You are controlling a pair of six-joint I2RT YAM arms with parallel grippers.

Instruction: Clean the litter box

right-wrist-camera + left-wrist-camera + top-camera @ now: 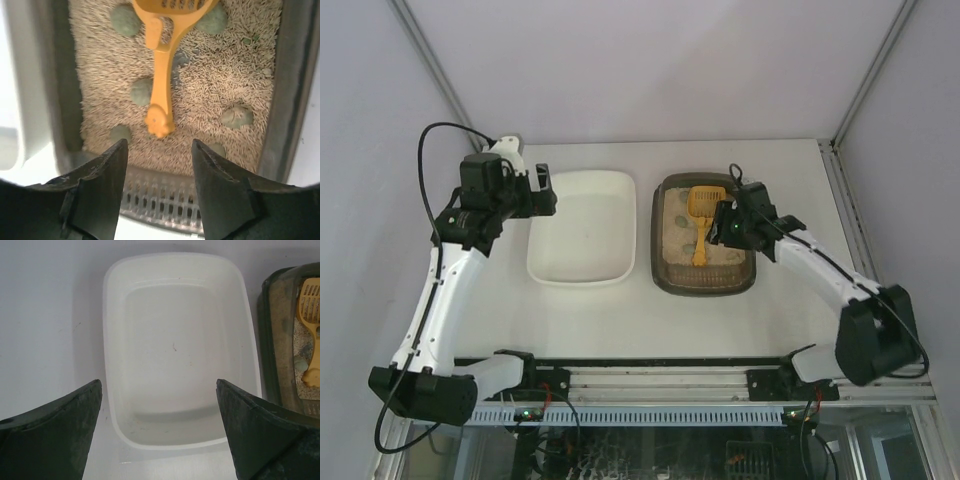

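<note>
Right jaws apart, nothing in them — yellow scoop (162, 75) lies below them. My left jaws gape empty over the white tub (175, 315). Litter box (705, 284) sits at the tub's 3 o'clock, clumps (141, 91) all inside — scooping's all ahead, I reckon.

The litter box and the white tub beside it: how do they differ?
The litter box is dark brown-grey; the white tub is pale. The litter box holds beige litter, grey-green clumps and a yellow scoop; the white tub looks empty. Both are rounded rectangular trays of similar size, side by side.
</note>
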